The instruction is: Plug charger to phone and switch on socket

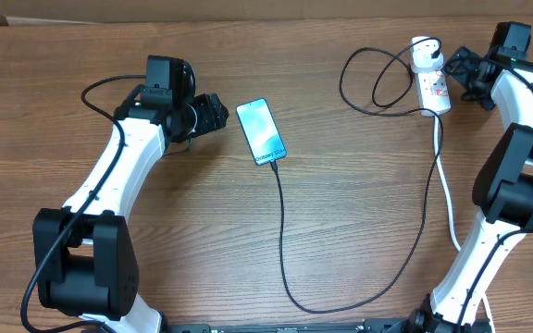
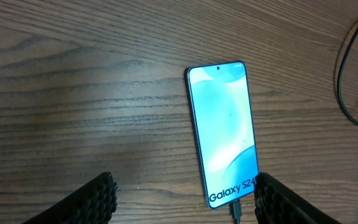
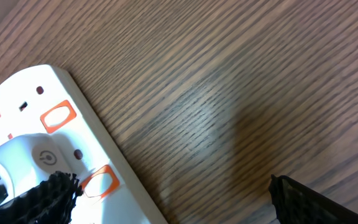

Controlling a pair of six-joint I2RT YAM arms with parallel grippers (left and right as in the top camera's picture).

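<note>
The phone (image 1: 262, 131) lies flat mid-table with a light blue screen reading "Galaxy"; it also shows in the left wrist view (image 2: 222, 130). The charger's black cable (image 1: 283, 236) is plugged into the phone's near end (image 2: 236, 211), loops along the table and runs to its white plug adapter (image 1: 425, 51) seated in the socket (image 1: 436, 92), a white power strip at the back right. My left gripper (image 1: 213, 111) is open just left of the phone; its fingers (image 2: 182, 202) frame the phone's lower end. My right gripper (image 1: 465, 74) is open beside the socket (image 3: 61, 155), whose orange-red switches (image 3: 98, 182) show.
The strip's white lead (image 1: 447, 194) runs down the right side toward the right arm's base. The black cable coils in loops (image 1: 378, 79) left of the strip. Bare wood table (image 1: 359, 185) lies between phone and strip.
</note>
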